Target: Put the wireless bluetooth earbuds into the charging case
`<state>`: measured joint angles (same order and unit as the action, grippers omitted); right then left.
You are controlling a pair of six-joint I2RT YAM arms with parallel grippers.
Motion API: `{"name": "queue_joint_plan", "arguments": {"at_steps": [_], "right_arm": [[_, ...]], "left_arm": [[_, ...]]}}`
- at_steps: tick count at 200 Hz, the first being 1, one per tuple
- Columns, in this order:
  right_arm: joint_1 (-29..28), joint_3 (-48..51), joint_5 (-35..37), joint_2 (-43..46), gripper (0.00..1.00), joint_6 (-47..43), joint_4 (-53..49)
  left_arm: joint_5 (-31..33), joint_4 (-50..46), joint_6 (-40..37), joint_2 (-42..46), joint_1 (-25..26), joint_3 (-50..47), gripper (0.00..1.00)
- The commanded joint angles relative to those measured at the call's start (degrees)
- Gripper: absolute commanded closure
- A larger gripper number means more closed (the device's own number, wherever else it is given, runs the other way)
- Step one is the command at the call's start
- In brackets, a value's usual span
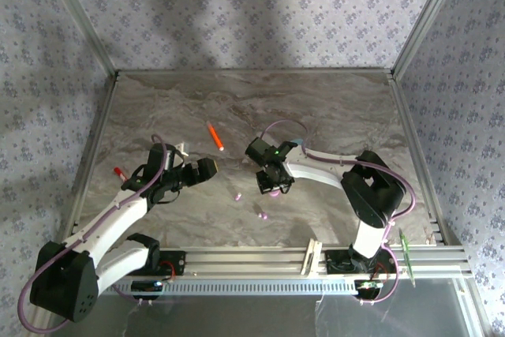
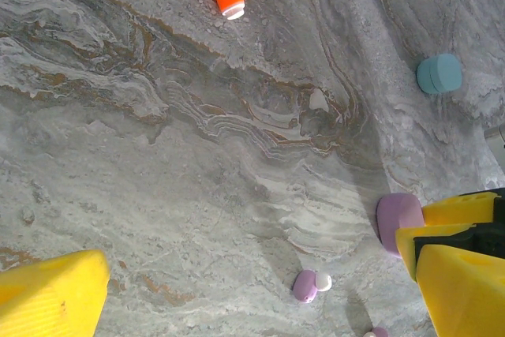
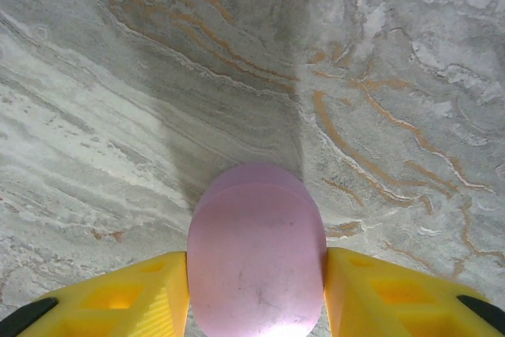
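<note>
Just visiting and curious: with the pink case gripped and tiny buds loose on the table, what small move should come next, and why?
Probably the left tool should lower over the nearest pink earbud and close on it. Its jaws stand wide open and empty, the bud lies loose on the table, and the right tool grips the pink case.

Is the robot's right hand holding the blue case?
No, the right hand grips the pink case between its yellow fingers.
</note>
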<state>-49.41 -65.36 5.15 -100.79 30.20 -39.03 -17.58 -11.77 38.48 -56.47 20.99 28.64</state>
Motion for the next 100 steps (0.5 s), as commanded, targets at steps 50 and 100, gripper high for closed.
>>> {"name": "queue_joint_plan", "arguments": {"at_steps": [50,100], "right_arm": [[0.30,0.04,-0.44,0.14,0.60,-0.57,-1.68],[1.43,1.51,-1.34,2.86,0.62,-0.33,0.11]], "left_arm": [[-2.17,2.50,0.18,0.05,-0.34,-0.62,0.00],[-2.43,3.04,0.37,-0.04,1.00,-0.08,0.00]]}}
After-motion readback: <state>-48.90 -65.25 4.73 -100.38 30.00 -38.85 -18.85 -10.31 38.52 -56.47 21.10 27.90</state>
